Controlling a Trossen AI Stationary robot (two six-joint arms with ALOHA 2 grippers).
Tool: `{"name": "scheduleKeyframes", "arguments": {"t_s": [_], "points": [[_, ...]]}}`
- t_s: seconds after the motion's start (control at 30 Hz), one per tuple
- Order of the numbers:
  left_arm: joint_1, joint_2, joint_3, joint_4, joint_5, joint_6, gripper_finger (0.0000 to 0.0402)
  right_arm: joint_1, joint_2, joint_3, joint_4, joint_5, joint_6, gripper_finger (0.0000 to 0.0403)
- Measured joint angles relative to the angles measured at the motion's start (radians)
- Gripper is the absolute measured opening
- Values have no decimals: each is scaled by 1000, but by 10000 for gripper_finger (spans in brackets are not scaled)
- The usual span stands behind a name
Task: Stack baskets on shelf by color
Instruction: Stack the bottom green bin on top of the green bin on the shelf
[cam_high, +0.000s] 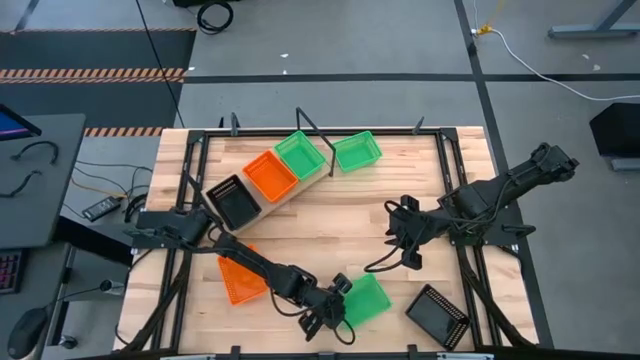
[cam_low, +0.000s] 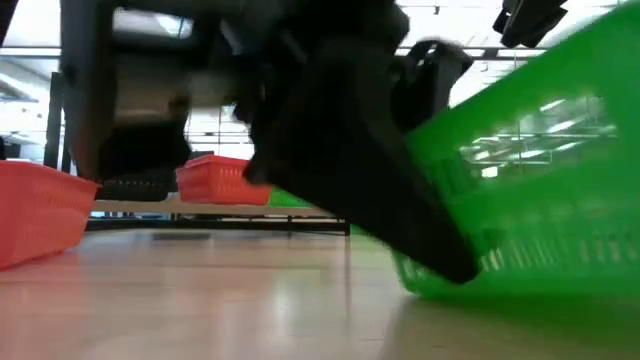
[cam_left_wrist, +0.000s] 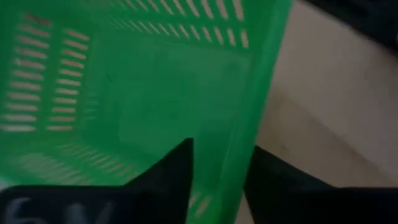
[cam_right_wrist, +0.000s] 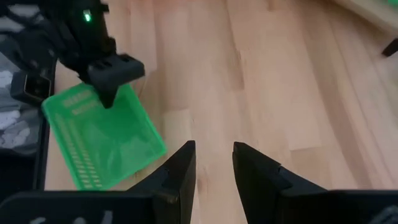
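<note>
left gripper: near edge of the table, closing on one wall of a bright green plastic mesh basket; the left wrist view shows one finger inside the wall and one outside.
front green basket: near the middle of the near edge of the butcher-block tabletop, tilted in the low view, one side off the wood.
right gripper: right of centre, above bare wood, nothing between its fingers; narrow gap between them, apart from every basket.
shelf: light wood board with black rails, far left of centre, set at an angle.
on shelf: black mesh basket, orange mesh basket, green mesh basket, touching in a row from near-left to far-right.
beside shelf: second green mesh basket just right of the shelf's far end; cannot tell if it touches.
near left: orange mesh basket on the table, partly under the left arm.
near right: black mesh basket on the table, angled, near the front green one but apart.
in the way: left arm runs diagonally between the shelf and the front green basket.
</note>
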Motion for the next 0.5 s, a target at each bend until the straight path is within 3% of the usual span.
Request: {"name": "scheduleKeyframes", "arguments": {"t_s": [0.2,0.33,0.5], "points": [[23,5,-1,-2,-90,-79,15,0,0,0,45,118,-8,112],[53,4,28,-31,-208,-224,12,0,0,0,94,141,-10,112],[105,2,83,-106,-242,-339,6,0,0,0,157,131,-16,112]]}}
